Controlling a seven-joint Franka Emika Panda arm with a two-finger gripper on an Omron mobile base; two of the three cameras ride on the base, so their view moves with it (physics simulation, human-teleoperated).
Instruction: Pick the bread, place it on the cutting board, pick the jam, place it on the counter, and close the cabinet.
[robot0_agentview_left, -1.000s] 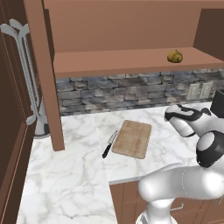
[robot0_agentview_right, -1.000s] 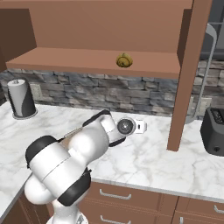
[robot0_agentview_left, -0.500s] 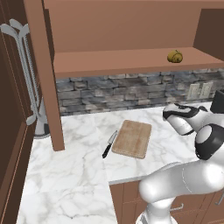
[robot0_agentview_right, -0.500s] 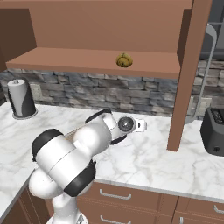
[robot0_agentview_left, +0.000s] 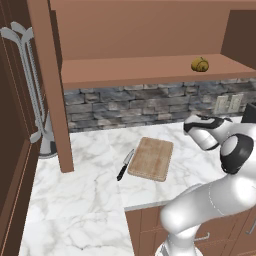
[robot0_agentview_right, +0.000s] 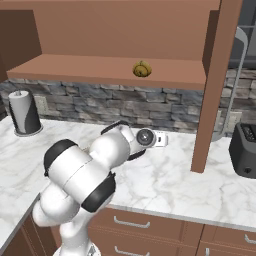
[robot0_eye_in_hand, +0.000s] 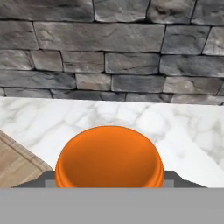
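The jam (robot0_eye_in_hand: 109, 159), an orange jar, sits low between the dark fingertips (robot0_eye_in_hand: 43, 178) of my gripper (robot0_eye_in_hand: 109, 180), which is shut on it. It is held just above the white marble counter (robot0_eye_in_hand: 144, 118), facing the stone back wall. My white hand (robot0_agentview_left: 200, 127) hovers right of the cutting board (robot0_agentview_left: 151, 158), which lies flat on the counter (robot0_agentview_left: 85, 200). A corner of that board (robot0_eye_in_hand: 13, 164) shows in the hand view. The bread (robot0_agentview_left: 200, 64) rests on the shelf of the cabinet (robot0_agentview_left: 145, 70), whose doors stand open. From the right side the bread (robot0_agentview_right: 142, 69) is above my hand (robot0_agentview_right: 150, 138).
A black-handled knife (robot0_agentview_left: 125, 165) lies just left of the board. The open cabinet door (robot0_agentview_right: 217, 85) hangs over the counter at right, near a dark toaster (robot0_agentview_right: 243, 150). A paper towel roll (robot0_agentview_right: 24, 112) stands far left. A tall dark cupboard (robot0_agentview_left: 20, 100) borders the left.
The arm's elbow has lifted and the hand has drifted slightly toward the back wall with the jar. The grip is unchanged.
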